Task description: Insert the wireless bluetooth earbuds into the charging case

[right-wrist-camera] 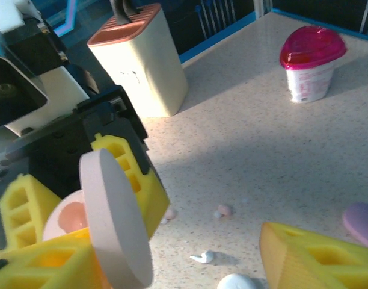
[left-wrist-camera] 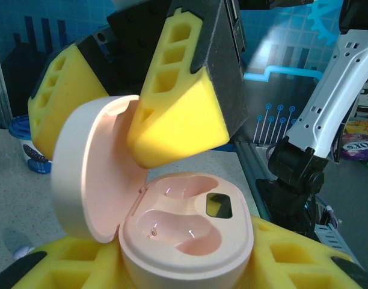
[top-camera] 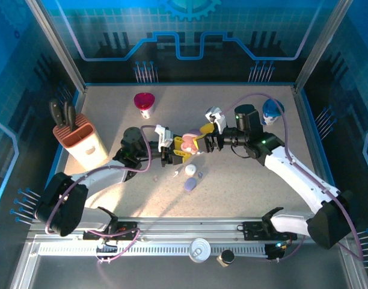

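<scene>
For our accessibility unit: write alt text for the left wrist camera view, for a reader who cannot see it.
An open pink charging case, both earbud wells empty, sits clamped in the left gripper. The right gripper, yellow pads apart, straddles its raised lid.

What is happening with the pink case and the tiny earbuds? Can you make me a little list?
pink case: gripped by the left end effector, lid open
slots: both empty
right end effector: open, fingers on either side of the lid
earbuds: tiny pinkish and white pieces, loose on the table
other cases: white case, purple case, both on the table
also there: knife block, red-lidded cup
</scene>
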Available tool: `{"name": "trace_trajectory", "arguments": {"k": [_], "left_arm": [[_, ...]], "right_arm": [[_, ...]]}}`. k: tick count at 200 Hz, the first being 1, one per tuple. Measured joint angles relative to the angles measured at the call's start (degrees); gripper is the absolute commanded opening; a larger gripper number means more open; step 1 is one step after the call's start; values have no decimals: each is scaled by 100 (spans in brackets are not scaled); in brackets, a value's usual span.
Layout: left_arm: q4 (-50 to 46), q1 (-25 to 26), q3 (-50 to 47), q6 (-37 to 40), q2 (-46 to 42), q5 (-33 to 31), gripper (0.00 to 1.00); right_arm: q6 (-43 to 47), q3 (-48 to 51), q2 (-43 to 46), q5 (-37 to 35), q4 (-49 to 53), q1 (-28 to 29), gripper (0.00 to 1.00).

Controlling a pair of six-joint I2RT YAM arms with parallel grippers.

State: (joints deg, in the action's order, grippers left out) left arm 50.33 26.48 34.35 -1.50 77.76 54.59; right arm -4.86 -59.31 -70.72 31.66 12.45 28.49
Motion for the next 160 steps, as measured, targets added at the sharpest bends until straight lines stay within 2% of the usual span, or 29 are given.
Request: {"name": "trace_trajectory", "arguments": {"k": [29, 53, 67, 127, 160], "left_arm": [[57, -2, -2, -125, 24, 33, 39], [57, -2, 0, -190, 35, 20, 39], [87, -7, 0, -273, 63, 46, 45], [256, 4, 44, -437, 195, -11, 61], [323, 4, 55, -520, 249, -94, 62]], "right_arm": [[20, -33, -111, 251, 22, 26, 34], [157, -44, -129, 463, 44, 76, 12], [275, -44, -125, 420, 39, 111, 0], [531, 275, 295, -358, -393, 323, 0], [719, 439, 461, -791, -680, 511, 0]]}}
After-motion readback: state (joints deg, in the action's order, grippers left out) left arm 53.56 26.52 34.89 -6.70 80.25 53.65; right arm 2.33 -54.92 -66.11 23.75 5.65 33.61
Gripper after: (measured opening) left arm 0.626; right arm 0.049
